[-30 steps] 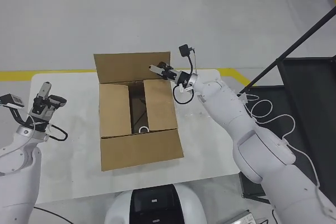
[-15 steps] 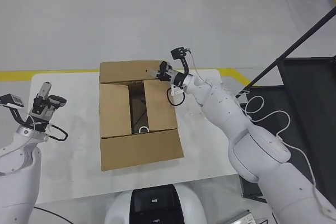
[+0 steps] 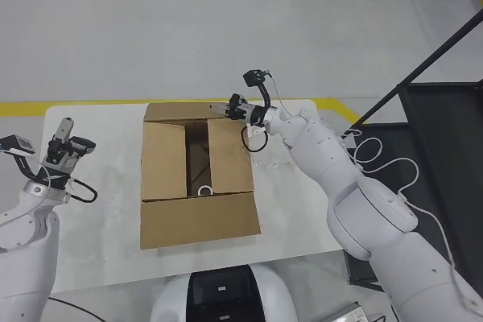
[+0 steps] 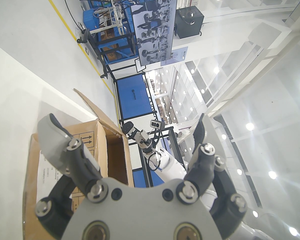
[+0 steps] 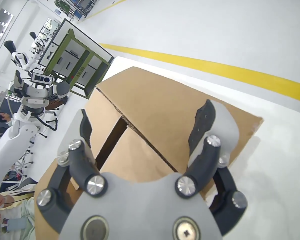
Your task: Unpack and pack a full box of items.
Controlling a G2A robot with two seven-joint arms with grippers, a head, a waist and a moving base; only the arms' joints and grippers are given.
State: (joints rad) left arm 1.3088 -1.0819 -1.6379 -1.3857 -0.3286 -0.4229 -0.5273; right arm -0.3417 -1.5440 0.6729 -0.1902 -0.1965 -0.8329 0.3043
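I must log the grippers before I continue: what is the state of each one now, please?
Left gripper: open, holding nothing.
Right gripper: open, holding nothing, over the cardboard box.

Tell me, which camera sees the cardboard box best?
The top view: the whole cardboard box shows from above, flaps spread, a dark gap between the inner two. The left wrist view catches one end of the box from the side, a flap sticking up. The right wrist view sees the top of the box up close.
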